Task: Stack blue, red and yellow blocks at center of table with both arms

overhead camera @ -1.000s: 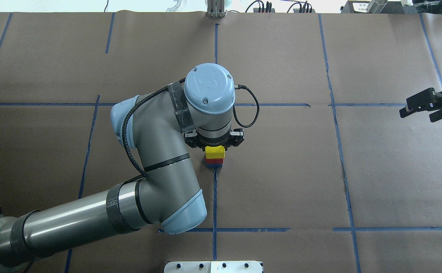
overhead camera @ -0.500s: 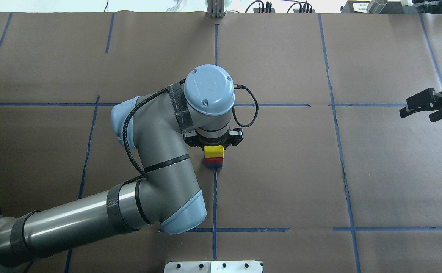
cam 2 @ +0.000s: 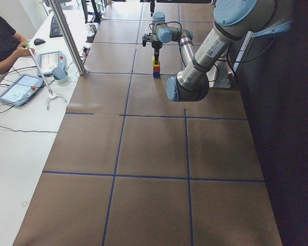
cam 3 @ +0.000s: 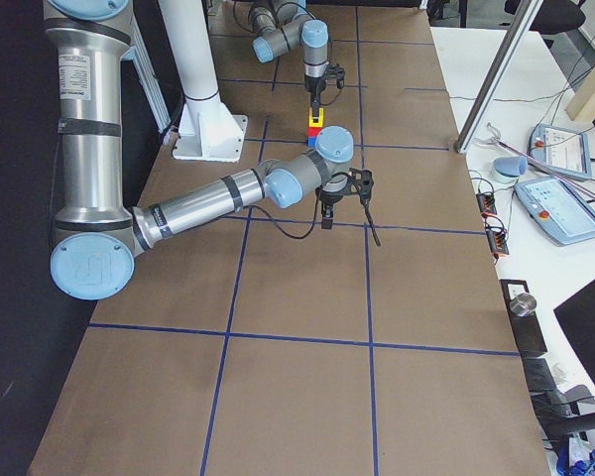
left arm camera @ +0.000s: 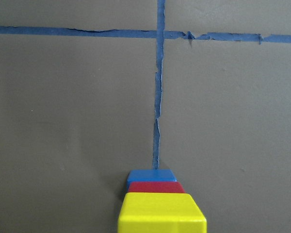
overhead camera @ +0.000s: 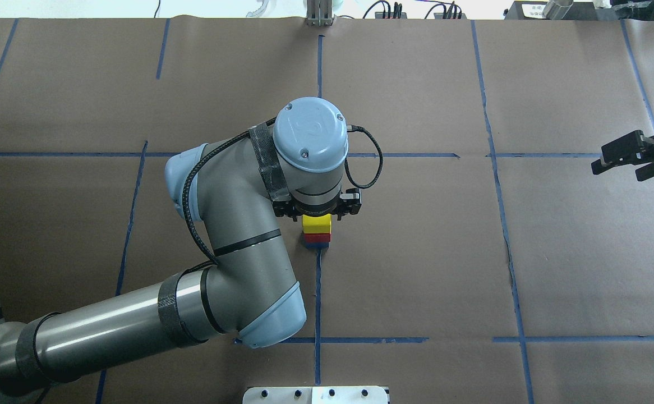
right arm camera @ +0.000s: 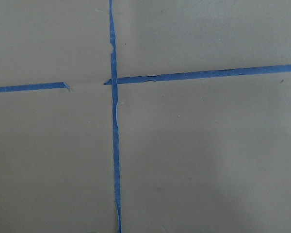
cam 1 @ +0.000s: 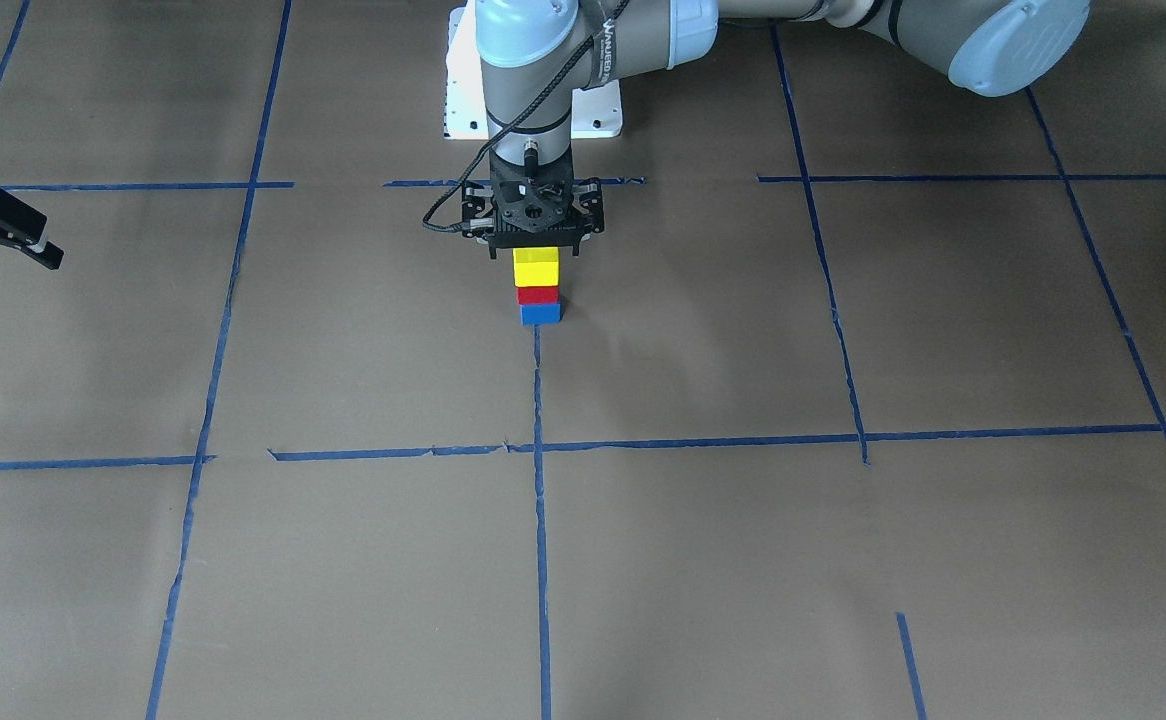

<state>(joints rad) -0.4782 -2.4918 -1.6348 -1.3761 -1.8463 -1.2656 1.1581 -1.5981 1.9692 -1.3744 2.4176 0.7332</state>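
A yellow block [overhead camera: 317, 223] sits on top of a red block [overhead camera: 316, 238] and a blue block [overhead camera: 317, 244] at the table's centre, on a blue tape line. The stack also shows in the front view, with yellow [cam 1: 536, 268], red [cam 1: 537, 295] and blue [cam 1: 540, 314], and in the left wrist view [left arm camera: 161, 213]. My left gripper [overhead camera: 317, 215] points straight down over the stack and is open; its fingers are hidden under the wrist. My right gripper [overhead camera: 618, 170] is open and empty, far to the right above the table.
Brown paper with a grid of blue tape lines [overhead camera: 318, 292] covers the table. The robot's white base plate [overhead camera: 316, 395] is at the near edge. Operator tablets [cam 3: 560, 151] and cables lie on a side table beyond the far edge.
My left gripper has opened wider and let go of the yellow block. The right arm has not moved.
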